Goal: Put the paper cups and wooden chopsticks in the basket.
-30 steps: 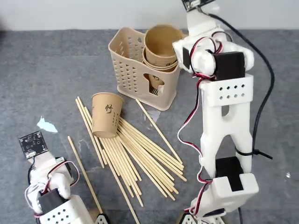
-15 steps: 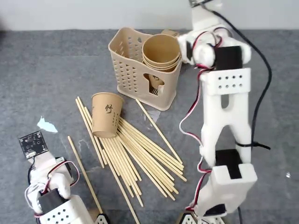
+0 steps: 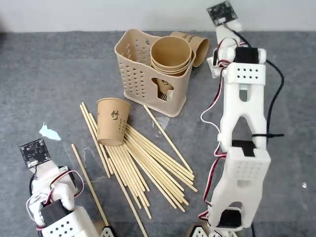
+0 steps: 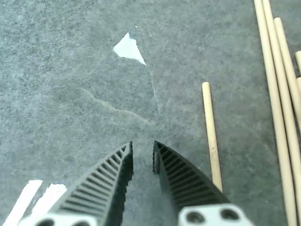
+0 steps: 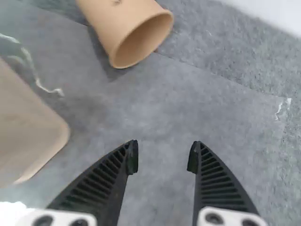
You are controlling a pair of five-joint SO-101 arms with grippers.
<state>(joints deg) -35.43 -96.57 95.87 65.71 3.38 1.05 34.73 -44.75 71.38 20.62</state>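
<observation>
Stack of tan paper cups [image 3: 170, 53] now in beige slotted plastic basket [image 3: 139, 79]. Right gripper [image 5: 163, 151], spread and empty, withdrawn; pale wooden chopsticks [image 3: 153, 165] remain.

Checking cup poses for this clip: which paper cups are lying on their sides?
The cup behind the basket, near the right gripper. The stacked cups sit upright in the basket, and the printed cup also lies on its side on the chopsticks.

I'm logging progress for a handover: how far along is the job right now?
Done: a stack of cups sits in the basket. In hand: nothing; the right gripper is open near a cup lying on its side. Left: that cup, another cup on the chopsticks, and those chopsticks.
</observation>
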